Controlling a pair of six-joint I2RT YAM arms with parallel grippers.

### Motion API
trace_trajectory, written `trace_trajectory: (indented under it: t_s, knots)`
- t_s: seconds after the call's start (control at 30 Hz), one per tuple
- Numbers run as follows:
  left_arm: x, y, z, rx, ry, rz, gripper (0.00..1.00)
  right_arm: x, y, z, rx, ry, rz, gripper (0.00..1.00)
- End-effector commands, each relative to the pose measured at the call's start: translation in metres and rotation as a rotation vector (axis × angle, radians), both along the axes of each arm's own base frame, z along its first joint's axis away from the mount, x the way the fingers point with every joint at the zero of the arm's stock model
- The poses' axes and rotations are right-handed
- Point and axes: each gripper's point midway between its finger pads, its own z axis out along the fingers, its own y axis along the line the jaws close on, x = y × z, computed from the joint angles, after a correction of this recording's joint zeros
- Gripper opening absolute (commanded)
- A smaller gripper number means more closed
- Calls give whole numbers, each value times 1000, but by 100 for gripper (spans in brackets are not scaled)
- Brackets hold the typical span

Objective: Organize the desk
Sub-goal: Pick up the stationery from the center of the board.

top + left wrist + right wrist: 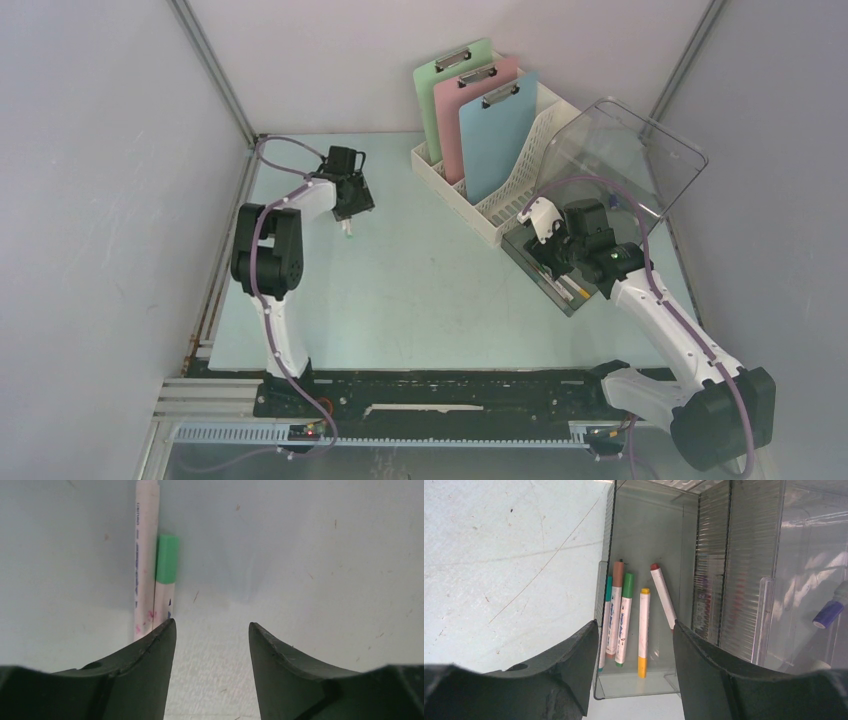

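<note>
The desk (420,290) is a pale mint-blue tabletop. My left gripper (350,212) is at its far left, pointing down, open and empty (212,625). Two markers lie side by side on the desk just beyond its left finger: a white one (146,555) and a green-capped one (166,560); one end shows in the top view (347,229). My right gripper (550,255) is open and empty (635,622) over the near end of a clear box (649,685). Several markers lie in that box, among them a yellow one (643,630) and a green one (624,620).
A white rack (520,185) at the back holds a green clipboard (440,85), a pink one (475,110) and a blue one (497,140) upright. The clear box's lid (630,150) stands open at the right. A blue-capped marker (826,615) lies in another compartment.
</note>
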Motion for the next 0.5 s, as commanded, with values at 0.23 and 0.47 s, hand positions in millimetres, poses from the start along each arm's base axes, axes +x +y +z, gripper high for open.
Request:
trace_trajectory:
  t_s: [0.23,0.47]
  knots:
    - [9,11,53,43,-164,-26,62,-2,3,6,5,-23,23,64]
    - [3,26,26,59,-73,12,58,-2,3,7,7,-22,24,64]
